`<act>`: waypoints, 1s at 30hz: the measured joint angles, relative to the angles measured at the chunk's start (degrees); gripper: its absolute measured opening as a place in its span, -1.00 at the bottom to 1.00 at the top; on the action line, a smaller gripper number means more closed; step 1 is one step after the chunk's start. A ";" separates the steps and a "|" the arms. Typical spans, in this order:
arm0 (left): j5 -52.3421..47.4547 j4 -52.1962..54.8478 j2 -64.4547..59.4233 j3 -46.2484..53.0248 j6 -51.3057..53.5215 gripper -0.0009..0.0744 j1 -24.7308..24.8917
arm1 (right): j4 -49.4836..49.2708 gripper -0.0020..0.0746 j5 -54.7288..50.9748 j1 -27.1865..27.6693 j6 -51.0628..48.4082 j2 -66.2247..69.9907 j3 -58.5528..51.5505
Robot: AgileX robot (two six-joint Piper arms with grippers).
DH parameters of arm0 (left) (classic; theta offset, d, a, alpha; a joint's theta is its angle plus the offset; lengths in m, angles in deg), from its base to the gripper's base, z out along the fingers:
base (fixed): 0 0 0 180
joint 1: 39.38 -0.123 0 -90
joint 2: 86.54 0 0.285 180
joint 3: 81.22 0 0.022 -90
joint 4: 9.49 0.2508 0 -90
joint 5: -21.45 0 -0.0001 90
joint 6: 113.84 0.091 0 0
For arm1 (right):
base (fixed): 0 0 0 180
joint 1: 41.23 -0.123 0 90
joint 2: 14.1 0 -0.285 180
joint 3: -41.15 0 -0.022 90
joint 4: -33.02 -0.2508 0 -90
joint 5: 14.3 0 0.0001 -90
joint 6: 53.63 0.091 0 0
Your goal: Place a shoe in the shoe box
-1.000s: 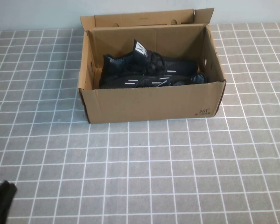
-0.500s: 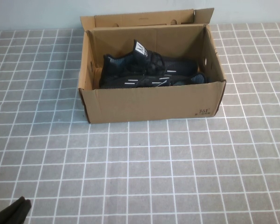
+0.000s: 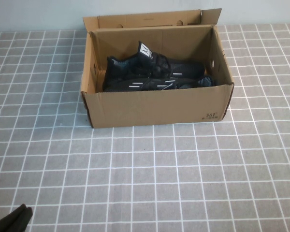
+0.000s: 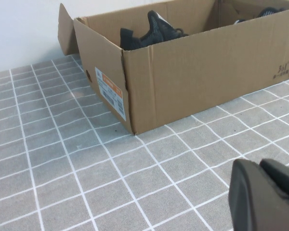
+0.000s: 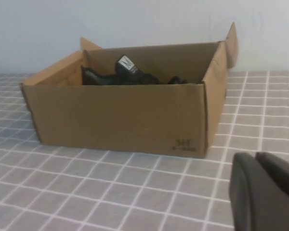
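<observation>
Your shoe (image 3: 152,72) lies inside the open shoe box (image 3: 159,108), so the left hand (image 3: 12,220) and right hand (image 5: 267,192) sit closed, empty, near you.

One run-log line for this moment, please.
shoe: inside shoe box, lid open | left gripper: shut, empty, near table edge | right gripper: shut, empty, facing box

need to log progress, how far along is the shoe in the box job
Done: the shoe lies inside the open box. In hand: nothing; the left gripper is shut and empty at the table's near left corner, the right gripper shut and empty in front of the box. Left: nothing visible; the lid is open.
</observation>
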 joint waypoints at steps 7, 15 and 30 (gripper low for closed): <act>0.00 0.00 0.00 0.00 0.00 -0.98 0.00 | 1.44 -0.99 -0.43 12.51 -0.74 0.00 0.00; 0.00 0.00 0.00 0.00 0.00 -0.98 0.00 | 1.44 -0.99 -8.07 21.54 -0.88 -3.98 -0.09; 0.00 0.00 0.00 0.00 0.00 -0.98 0.00 | 1.54 -0.99 -13.28 22.03 -0.88 -4.04 -1.97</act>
